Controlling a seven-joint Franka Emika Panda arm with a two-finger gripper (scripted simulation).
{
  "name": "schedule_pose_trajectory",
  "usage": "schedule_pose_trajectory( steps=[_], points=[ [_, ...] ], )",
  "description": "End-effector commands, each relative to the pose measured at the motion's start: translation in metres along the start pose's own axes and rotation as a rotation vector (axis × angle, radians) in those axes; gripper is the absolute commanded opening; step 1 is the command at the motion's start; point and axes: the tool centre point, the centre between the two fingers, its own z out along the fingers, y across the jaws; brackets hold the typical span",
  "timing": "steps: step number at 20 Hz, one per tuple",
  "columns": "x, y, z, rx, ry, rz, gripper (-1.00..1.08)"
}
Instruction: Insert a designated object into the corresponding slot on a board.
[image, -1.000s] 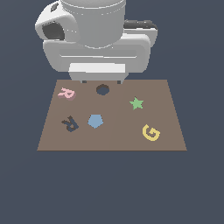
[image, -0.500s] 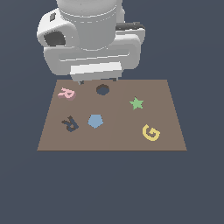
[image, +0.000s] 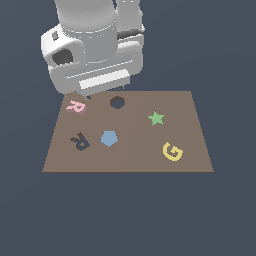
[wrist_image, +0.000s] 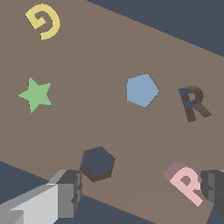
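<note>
Dark blue-grey ground surrounds the flat brown rectangular board (image: 190, 145) in the exterior view. The small pale pink R-shaped block (image: 76, 106) is seen near the board's far corner on the exterior view's left, well apart from the dark navy R-shaped recess (image: 80, 141). In the wrist view, the gripper (wrist_image: 142, 192) is held wide apart, one finger (wrist_image: 215, 187) just beside the pink block (wrist_image: 187, 182), nothing clamped.
</note>
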Motion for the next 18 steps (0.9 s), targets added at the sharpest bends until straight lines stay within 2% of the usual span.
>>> schedule_pose_trajectory(
  steps=[1,18],
  points=[
    [-0.009,0.006,0.008,0.001,0.0,-0.075,1.0],
    [-0.052,0.06,0.059,0.011,-0.003,-0.568,1.0]
  ],
)
